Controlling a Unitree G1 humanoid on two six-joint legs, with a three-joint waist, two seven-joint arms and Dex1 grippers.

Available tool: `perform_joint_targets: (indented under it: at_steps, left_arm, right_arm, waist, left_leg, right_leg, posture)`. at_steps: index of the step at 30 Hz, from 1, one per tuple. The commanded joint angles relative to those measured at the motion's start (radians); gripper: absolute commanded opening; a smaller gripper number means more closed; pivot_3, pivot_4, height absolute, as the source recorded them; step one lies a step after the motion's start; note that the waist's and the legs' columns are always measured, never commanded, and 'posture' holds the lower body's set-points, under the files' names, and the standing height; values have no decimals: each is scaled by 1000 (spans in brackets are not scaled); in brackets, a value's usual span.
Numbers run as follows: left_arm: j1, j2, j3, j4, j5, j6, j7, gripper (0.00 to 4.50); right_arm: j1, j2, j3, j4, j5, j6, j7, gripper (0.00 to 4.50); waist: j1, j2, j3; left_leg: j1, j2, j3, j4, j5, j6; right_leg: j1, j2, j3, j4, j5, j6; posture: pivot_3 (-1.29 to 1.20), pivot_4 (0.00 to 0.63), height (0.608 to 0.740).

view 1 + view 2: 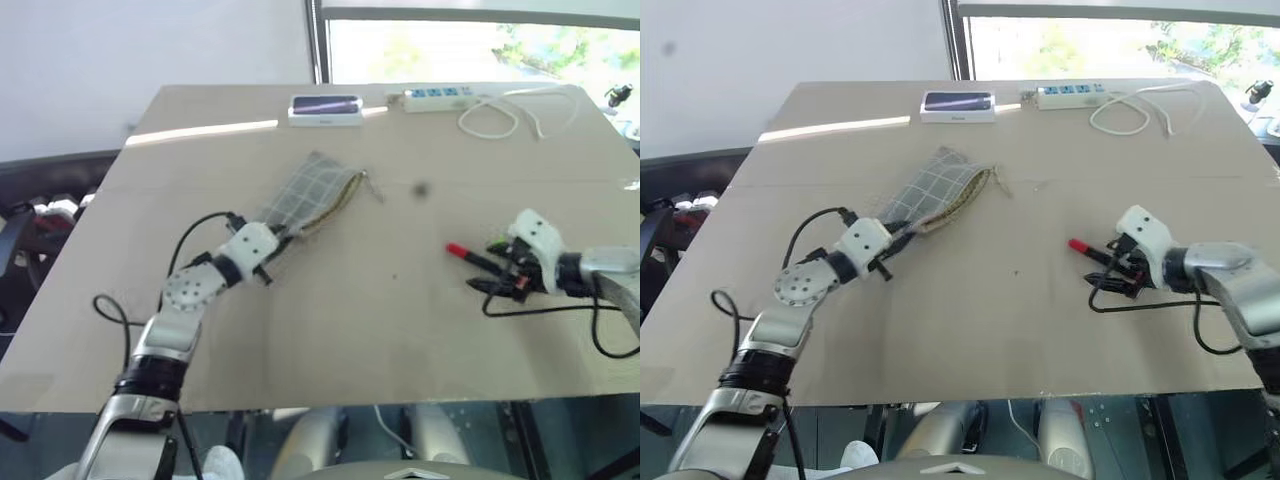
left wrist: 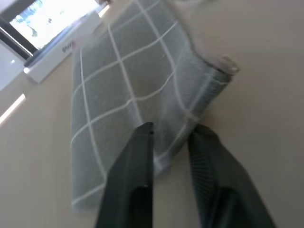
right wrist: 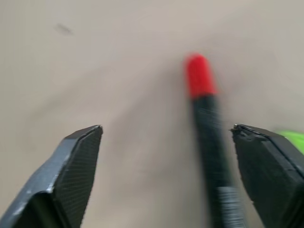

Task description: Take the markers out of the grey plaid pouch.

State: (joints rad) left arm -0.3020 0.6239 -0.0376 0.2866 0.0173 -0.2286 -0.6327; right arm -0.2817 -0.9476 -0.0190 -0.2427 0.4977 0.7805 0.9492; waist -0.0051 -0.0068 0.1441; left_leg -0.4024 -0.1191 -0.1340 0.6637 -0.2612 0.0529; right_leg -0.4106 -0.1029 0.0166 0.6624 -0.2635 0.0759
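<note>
Desk [image 1: 400, 330] carries grey-green plaid fabric pouch [image 1: 315, 195] at centre; left tool [image 2: 171, 133] grasps its corner; right tool [image 3: 166, 137] released around red-capped black marker [image 3: 205, 109].

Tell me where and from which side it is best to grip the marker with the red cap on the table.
Probably grip the marker on its black barrel, just behind the red cap, coming from above with one finger on each long side. It lies flat on the table, and the round barrel is long and straight there. The right tool already stands open around it.
</note>
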Motion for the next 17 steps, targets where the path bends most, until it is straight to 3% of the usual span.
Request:
perform_joint_targets:
  at_steps: [1,5,6,12,17]
  left_arm:
    - [31,75,80,-2,-9,-10,1,2556]
    - [163,112,151,-110,-106,81,-49,4279]
    - [232,115,170,-195,-179,153,-91,4440]
    - [546,130,281,-564,-465,481,-176,4440]
    - [658,149,355,-657,-533,581,-207,4440]
  right_arm:
    - [125,32,-191,-138,147,14,28,4429]
    - [316,82,-299,-138,146,-73,40,4429]
    - [370,97,-326,-119,141,-109,57,4429]
    - [520,141,-429,-11,130,-275,145,4429]
    - [524,99,-430,114,80,-353,201,4429]
  waist:
    - [4,-1,-1]
    - [8,-1,-1]
    - [8,-1,-1]
    - [8,2,0]
    - [17,2,1]
  left_leg:
    - [0,0,0,0,0,0]
    - [2,0,0,0,0,0]
    - [3,0,1,0,-1,1]
    - [7,0,2,0,-2,2]
    - [19,2,2,-5,-5,6]
  right_leg:
    - [0,0,0,0,0,0]
    - [2,0,0,0,0,0]
    - [3,0,1,-1,0,0]
    - [5,0,3,0,0,0]
    - [16,0,2,-1,-1,-1]
  posture:
    - [0,150,738]
    - [0,150,738]
    - [0,150,738]
    - [0,150,738]
    - [0,150,738]
